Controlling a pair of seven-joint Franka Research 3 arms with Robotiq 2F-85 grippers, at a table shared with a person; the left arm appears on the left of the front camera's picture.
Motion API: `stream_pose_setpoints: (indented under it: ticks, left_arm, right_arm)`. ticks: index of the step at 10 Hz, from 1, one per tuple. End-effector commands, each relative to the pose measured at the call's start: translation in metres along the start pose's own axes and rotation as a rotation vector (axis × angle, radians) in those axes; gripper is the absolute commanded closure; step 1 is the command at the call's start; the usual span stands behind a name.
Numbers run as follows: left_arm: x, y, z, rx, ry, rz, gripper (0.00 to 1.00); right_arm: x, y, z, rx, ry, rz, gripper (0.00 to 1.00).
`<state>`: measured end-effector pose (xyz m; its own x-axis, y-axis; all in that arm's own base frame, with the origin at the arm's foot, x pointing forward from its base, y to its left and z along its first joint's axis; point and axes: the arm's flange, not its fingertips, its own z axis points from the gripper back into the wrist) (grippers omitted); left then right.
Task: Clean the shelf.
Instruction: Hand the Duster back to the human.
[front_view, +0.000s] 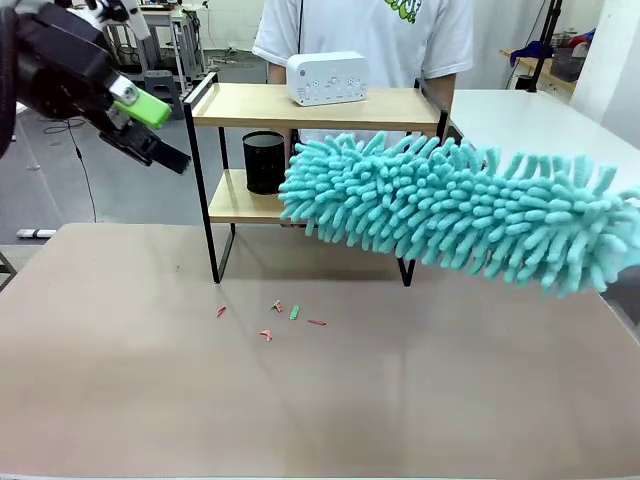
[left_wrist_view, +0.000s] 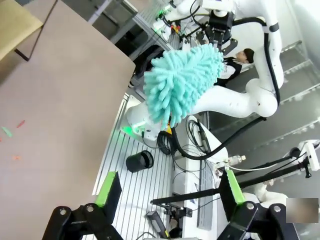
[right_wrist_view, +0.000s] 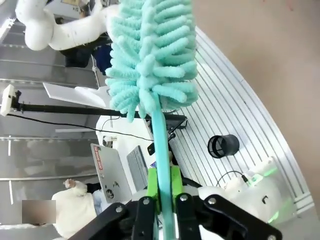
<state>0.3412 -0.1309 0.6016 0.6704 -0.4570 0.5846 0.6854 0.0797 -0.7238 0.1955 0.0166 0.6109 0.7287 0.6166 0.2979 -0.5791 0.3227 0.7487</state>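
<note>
The shelf (front_view: 330, 108) stands at the table's far side, two light wooden boards in a black frame. A white box (front_view: 326, 78) rests on its top board and a black mesh cup (front_view: 264, 161) on the lower one. A teal fluffy duster (front_view: 450, 210) stretches from the right across the front of the shelf, its tip by the lower board. My right gripper (right_wrist_view: 161, 192) is shut on the duster's teal handle (right_wrist_view: 161, 145). My left gripper (left_wrist_view: 167, 192) is open, held high at the left, away from the shelf; it also shows at upper left (front_view: 150, 125).
Small red and green scraps (front_view: 275, 318) lie on the brown table in front of the shelf. A person in a white shirt (front_view: 360, 30) stands behind the shelf. A white table (front_view: 540, 120) sits at the right.
</note>
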Motion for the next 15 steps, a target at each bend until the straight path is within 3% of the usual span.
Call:
stream_pose_setpoints:
  ticks: [1,4,7,10,15]
  left_arm:
    - [0.002,0.002,-0.009,-0.012,0.018,0.003,0.0]
    - [0.042,0.014,-0.05,0.039,0.097,-0.065,0.0]
    - [0.057,0.014,-0.107,-0.035,0.284,-0.176,0.0]
    - [0.056,0.007,-0.144,-0.188,0.433,-0.244,0.0]
    - [0.047,0.021,-0.164,-0.226,0.45,-0.282,0.0]
  right_arm:
    - [0.011,-0.008,-0.006,0.058,0.085,-0.015,0.88]
    - [0.063,-0.008,-0.021,0.073,0.24,0.012,0.88]
    - [0.099,-0.02,-0.04,0.097,0.325,-0.001,0.88]
    - [0.113,-0.03,-0.044,0.142,0.317,0.015,0.88]
    - [0.121,-0.035,-0.04,0.169,0.261,0.028,0.88]
